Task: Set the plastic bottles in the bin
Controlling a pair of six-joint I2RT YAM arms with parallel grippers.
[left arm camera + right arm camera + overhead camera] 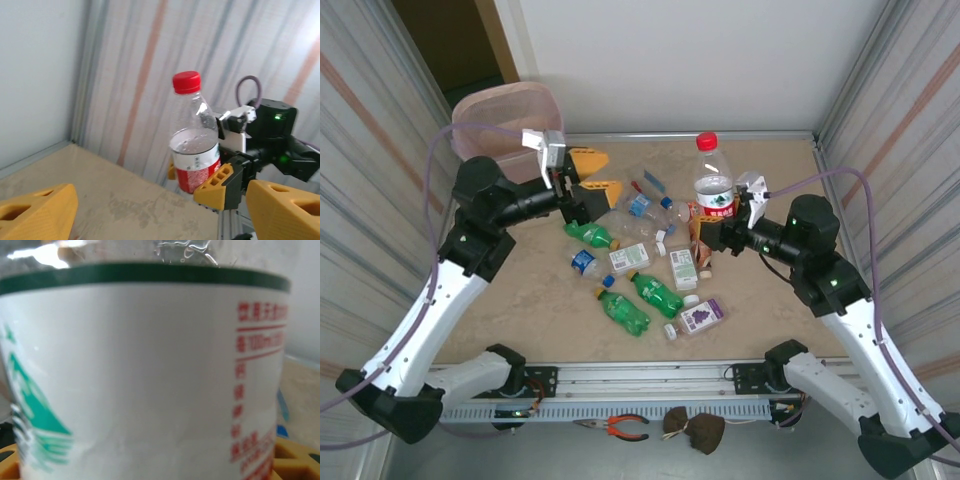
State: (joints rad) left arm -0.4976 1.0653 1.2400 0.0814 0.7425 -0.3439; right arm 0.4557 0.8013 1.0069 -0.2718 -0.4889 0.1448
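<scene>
Right now the right gripper (708, 232) clamps the red-capped bottle (713, 180) upright; the left gripper (595, 174) gapes empty. Best kept level toward the bin (490, 95).

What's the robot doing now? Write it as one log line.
right end effector: holding red-capped bottle upright | left end effector: open, empty | bin: back left | other bottles: on table

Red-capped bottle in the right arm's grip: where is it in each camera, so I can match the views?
Top external: red-capped bottle stands upright, right of centre, next to the right arm's wrist.
Left wrist: mid-frame, upright against the striped wall.
Right wrist: very close up, its white label with green band and red print.
Shared landmark: the right gripper clamped on that label.
</scene>
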